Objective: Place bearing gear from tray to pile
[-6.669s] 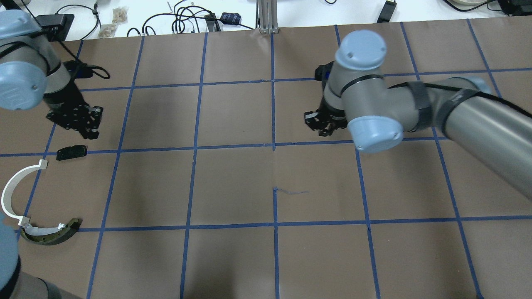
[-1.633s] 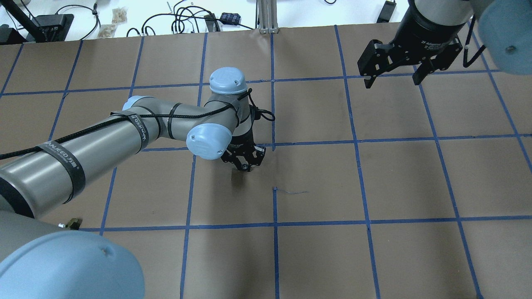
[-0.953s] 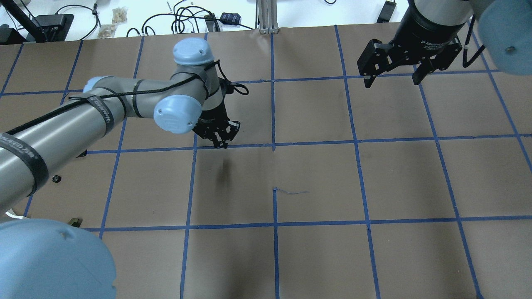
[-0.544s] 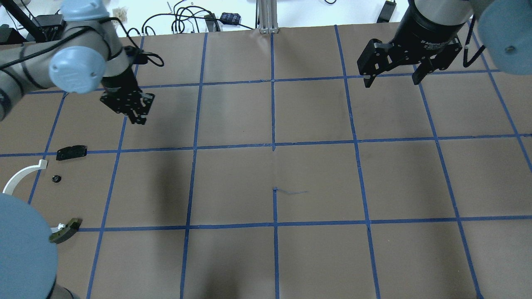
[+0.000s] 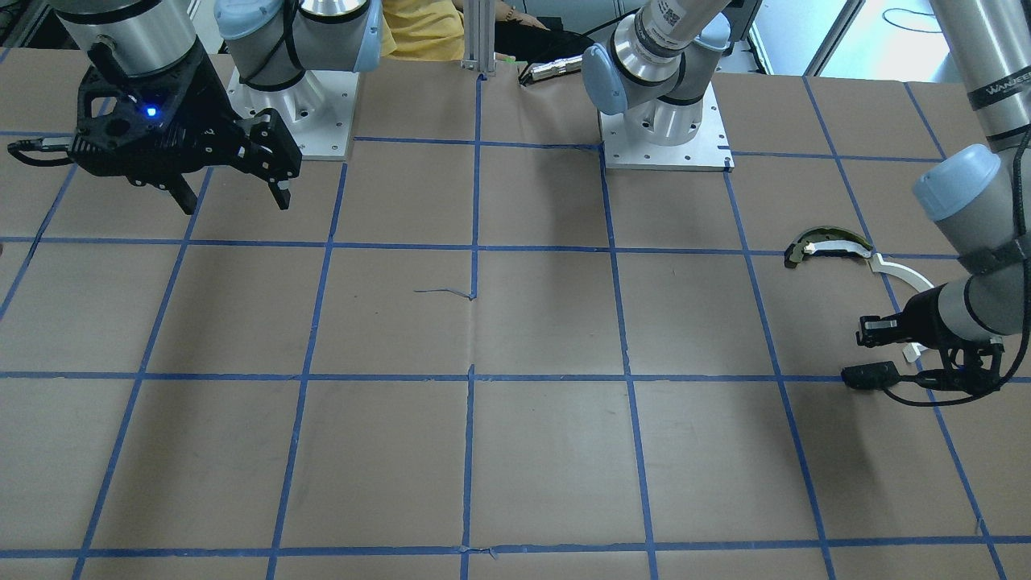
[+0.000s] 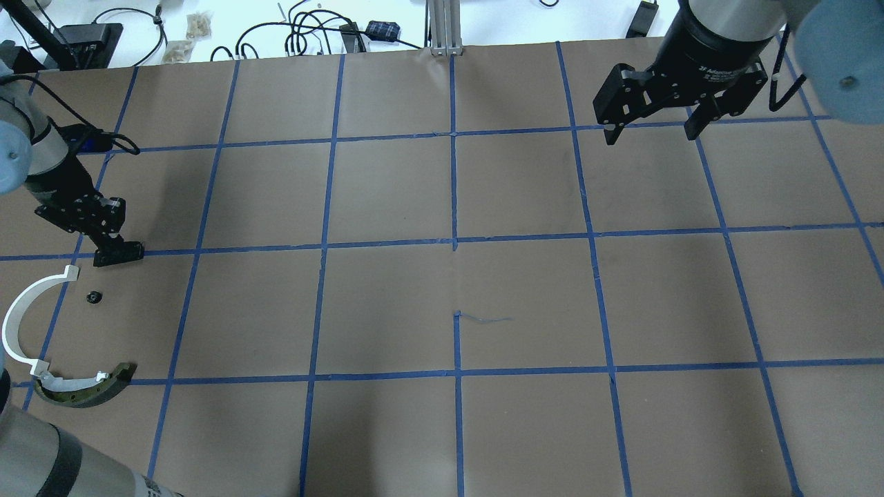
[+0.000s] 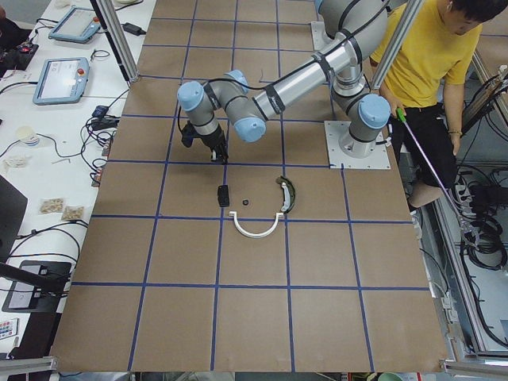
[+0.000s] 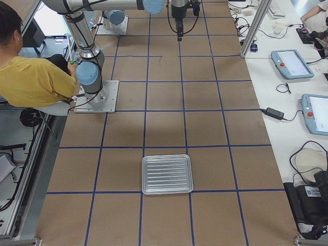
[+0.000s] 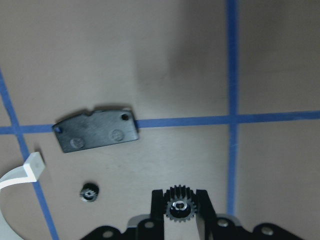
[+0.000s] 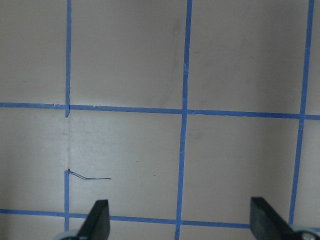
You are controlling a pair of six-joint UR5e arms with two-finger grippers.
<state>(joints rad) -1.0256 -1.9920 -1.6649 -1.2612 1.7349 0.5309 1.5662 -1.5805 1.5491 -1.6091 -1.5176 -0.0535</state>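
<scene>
1. The table (image 6: 387,304) is flat paper with no lip. The gear is round, so if it is let go from a height or lands on edge, I judge it could roll away from the pile.
2. The tray (image 8: 167,174) sits well apart at the robot's right end, out of this move. The right gripper (image 6: 649,131) hangs near the far edge with its fingers spread wide and nothing between them. I see little risk from it unless it swings across.
3. The white arc (image 9: 34,166) and the dark curved piece (image 6: 83,397) lie loose. A low sideways sweep of the arm could push them and scatter the pile.
4. The black plate (image 9: 95,131) is the nearest hazard. In the overhead view the fingertips overlap its outline, though the wrist view shows it ahead of the fingers. Height is hard to tell. A straight drop here might set a finger or the gear on the plate's edge and tip it.
5. The left gripper (image 9: 179,197) is pinching the gear (image 9: 179,210) by its teeth, at the very fingertips, above the table beside the pile. With so little contact, a jolt could twist it out early, or it could cling to one finger on release.
6. A second small gear (image 9: 89,193) lies just beside the arc's end. A bounce from the dropped part could knock it off.
</scene>
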